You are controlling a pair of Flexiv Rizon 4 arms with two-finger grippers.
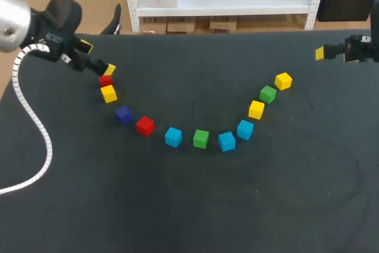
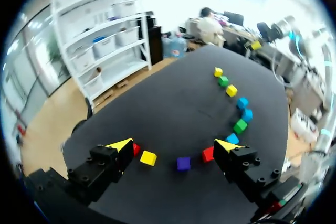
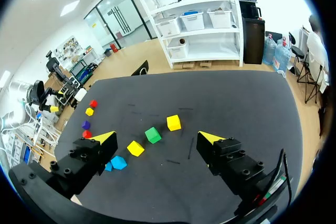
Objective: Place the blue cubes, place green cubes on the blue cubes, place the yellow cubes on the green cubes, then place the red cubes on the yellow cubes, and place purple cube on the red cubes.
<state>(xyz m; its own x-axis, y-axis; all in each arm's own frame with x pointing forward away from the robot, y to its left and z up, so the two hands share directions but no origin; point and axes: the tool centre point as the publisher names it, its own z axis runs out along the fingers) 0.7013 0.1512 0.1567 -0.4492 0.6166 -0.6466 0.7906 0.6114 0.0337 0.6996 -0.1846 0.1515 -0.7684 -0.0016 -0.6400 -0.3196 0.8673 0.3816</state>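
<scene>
Left pincer (image 2: 173, 144) gapes, red cube (image 2: 136, 149) beside one finger.

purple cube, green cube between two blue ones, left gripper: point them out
purple cube (image 1: 123, 112), head view, top face
green cube (image 1: 201, 137), head view, top face
left gripper (image 2: 174, 145), left wrist view, midway between its yellow tips

Layout on table (image 1: 189, 205): eleven cubes in one U-shaped arc, open side toward the far edge, each resting on the table. At far left, the left-end cube (image 1: 105, 80); the next cube (image 1: 108, 93) lies just in front of it. Arc runs nearer and rightward to the nearest cube (image 1: 227, 141), right of centre, then back out to the right-end cube (image 1: 283, 80). The left gripper (image 1: 98, 57) is just behind the left-end cube; the right gripper (image 1: 324, 53) is apart, beyond the right-end cube.
</scene>
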